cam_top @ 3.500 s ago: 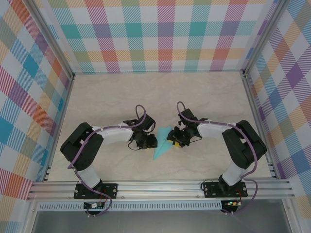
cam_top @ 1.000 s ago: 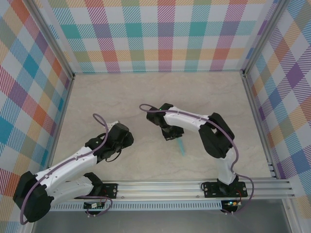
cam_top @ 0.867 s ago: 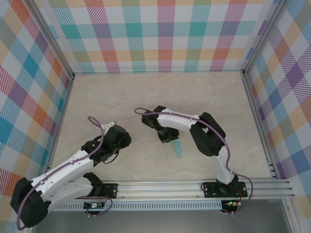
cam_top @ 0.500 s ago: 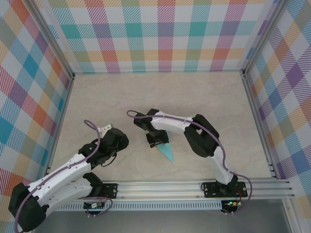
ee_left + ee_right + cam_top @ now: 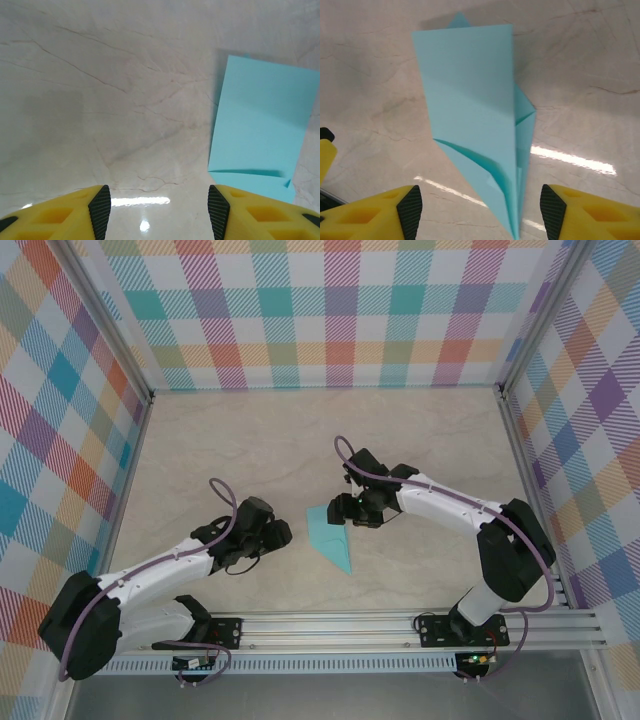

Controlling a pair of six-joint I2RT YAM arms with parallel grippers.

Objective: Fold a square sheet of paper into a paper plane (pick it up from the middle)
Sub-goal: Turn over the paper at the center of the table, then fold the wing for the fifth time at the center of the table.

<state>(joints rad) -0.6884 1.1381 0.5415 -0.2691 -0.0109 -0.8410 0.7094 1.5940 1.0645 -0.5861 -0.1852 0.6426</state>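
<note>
Cyan paper plane [image 5: 470, 100]: right wrist view crops tip.

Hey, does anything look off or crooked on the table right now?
Only the paper plane: its top wing lifts off the layers beneath, leaving a shadowed gap, and the folded edges on one side don't line up.

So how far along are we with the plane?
Folds look partly done: the plane is a pointed dart lying on the table. Nothing in hand: left gripper and right gripper are open, gripping nothing. The wing folds are left.
</note>
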